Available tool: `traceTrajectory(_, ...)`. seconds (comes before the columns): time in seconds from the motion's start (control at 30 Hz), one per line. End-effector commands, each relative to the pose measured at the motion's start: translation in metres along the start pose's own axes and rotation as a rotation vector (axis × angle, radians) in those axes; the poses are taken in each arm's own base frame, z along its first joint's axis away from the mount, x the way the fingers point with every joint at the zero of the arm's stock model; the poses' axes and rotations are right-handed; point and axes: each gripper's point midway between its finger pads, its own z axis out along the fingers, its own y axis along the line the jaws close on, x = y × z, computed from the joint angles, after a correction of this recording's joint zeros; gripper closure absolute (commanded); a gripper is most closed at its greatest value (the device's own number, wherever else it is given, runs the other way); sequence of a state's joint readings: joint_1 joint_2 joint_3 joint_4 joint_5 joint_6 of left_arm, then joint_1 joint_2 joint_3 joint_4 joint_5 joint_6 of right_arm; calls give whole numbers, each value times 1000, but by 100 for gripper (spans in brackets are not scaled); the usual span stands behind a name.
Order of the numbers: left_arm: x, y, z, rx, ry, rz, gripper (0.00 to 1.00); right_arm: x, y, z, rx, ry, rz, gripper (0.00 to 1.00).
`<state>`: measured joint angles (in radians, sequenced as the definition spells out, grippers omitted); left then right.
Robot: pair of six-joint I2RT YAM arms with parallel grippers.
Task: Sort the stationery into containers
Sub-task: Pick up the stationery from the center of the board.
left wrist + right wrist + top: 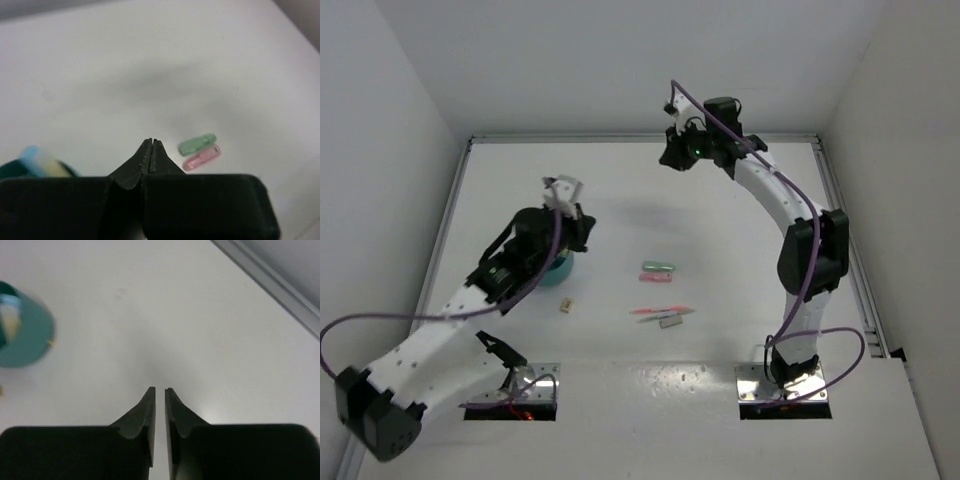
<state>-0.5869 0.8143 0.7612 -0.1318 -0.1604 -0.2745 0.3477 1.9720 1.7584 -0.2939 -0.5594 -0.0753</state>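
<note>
The teal cup (560,272) stands left of centre, half hidden under my left arm. It shows at the lower left of the left wrist view (9,170), holding a light-blue and a yellow stick (39,161). My left gripper (584,228) is shut and empty, just above and right of the cup, its tips (151,143) pointing out nearly level across the table. A short green piece (658,266) and a pink piece (656,277) lie side by side mid-table; both also show in the left wrist view, green (197,144) and pink (201,157). A thin red pen (658,311) lies nearer. A beige eraser (566,305) lies near the cup. My right gripper (672,155) hovers at the far back, its jaws almost together and empty (160,390).
A pale stick (672,319) lies just below the red pen. The cup also shows at the left edge of the right wrist view (25,337). White walls close the table on three sides, with a raised rail (280,287) along the right edge.
</note>
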Motion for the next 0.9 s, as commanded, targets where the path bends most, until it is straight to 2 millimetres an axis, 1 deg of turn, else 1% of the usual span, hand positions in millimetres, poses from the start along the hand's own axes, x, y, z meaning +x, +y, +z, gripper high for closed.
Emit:
traceTrajectory(0.0,28,-52,29,252,186,-63,100,74,-22,-29,219,271,74,84)
traceTrajectory(0.03,51,-56,47,241,278,-118,100,105,-20,-38,227,381,147,38)
traceTrajectory(0.07,46,-64,56,247,289,-145,100,109,-23,-43,230,420,186,30)
traceTrajectory(0.1,53,-76,63,268,323,-163,100,123,-20,-46,218,469,249,28)
traceTrajectory(0.13,62,-80,69,247,366,-171,91,140,-10,-51,174,528,319,51)
traceTrajectory(0.17,67,-84,88,178,410,-243,75,151,-13,-57,186,549,358,87)
traceTrajectory(0.2,71,-78,98,94,417,-272,66,158,-9,-58,194,564,412,100)
traceTrajectory(0.23,81,-79,102,49,457,-308,46,159,-7,-66,197,550,418,100)
traceTrajectory(0.27,85,-75,109,-49,475,-430,39,158,-8,-69,222,534,420,100)
traceTrajectory(0.3,91,-74,124,-100,479,-474,38,154,-6,-70,237,506,445,96)
traceTrajectory(0.33,101,-78,125,-166,511,-580,35,147,-4,-75,246,462,422,61)
traceTrajectory(0.37,109,-80,129,-198,524,-616,35,147,-4,-75,246,461,421,48)
traceTrajectory(0.4,111,-78,136,-239,512,-663,35,137,-4,-83,265,446,397,39)
traceTrajectory(0.43,131,-84,138,-293,543,-694,34,136,-8,-90,290,442,396,34)
traceTrajectory(0.5,140,-91,140,-380,549,-792,33,130,-11,-96,320,418,376,34)
traceTrajectory(0.53,153,-91,140,-442,553,-792,31,129,-14,-102,349,384,375,36)
traceTrajectory(0.57,158,-93,140,-475,553,-834,30,130,-15,-106,362,369,390,45)
traceTrajectory(0.63,164,-94,140,-521,547,-870,32,136,-18,-113,390,369,392,52)
traceTrajectory(0.67,164,-99,141,-519,543,-873,35,136,-18,-113,390,369,392,54)
traceTrajectory(0.7,170,-102,140,-540,553,-893,37,136,-18,-113,390,369,392,54)
traceTrajectory(0.73,171,-103,142,-547,550,-910,39,136,-21,-115,399,366,406,54)
traceTrajectory(0.77,172,-109,141,-544,551,-922,43,136,-21,-115,399,366,406,54)
traceTrajectory(0.8,176,-106,141,-572,545,-935,45,136,-21,-115,399,366,406,54)
traceTrajectory(0.83,176,-110,140,-569,546,-946,48,141,-20,-115,398,375,411,54)
traceTrajectory(0.87,181,-110,141,-582,550,-951,52,139,-22,-114,400,364,406,54)
